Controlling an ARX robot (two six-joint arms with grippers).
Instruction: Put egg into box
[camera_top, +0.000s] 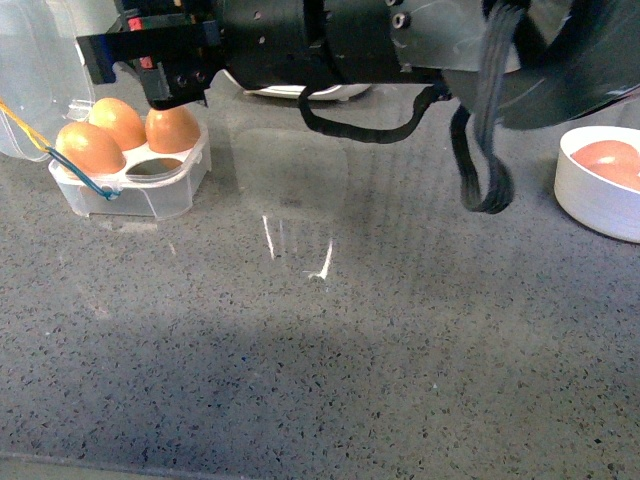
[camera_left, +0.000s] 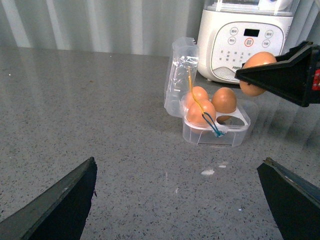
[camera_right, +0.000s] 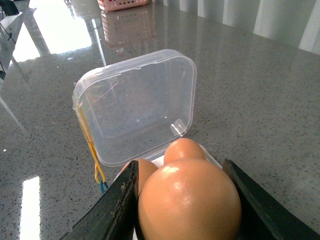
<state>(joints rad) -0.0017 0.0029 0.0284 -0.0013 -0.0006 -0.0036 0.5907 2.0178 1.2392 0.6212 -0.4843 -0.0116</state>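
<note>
Egg (camera_right: 189, 200) in right gripper (camera_right: 180, 167) near box (camera_top: 150, 196) edge; one cup (camera_top: 150, 167) free

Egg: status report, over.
Left gripper open. Right gripper shut on the egg, at the box, not seated. Three eggs in, one cup free. Nothing in the way.

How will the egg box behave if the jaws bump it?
Likely light and easily shoved: the box is thin clear plastic on a glossy counter, though the eggs inside should steady it. Its open lid stands upright, so a bump there would probably flex it or tilt the box.
</note>
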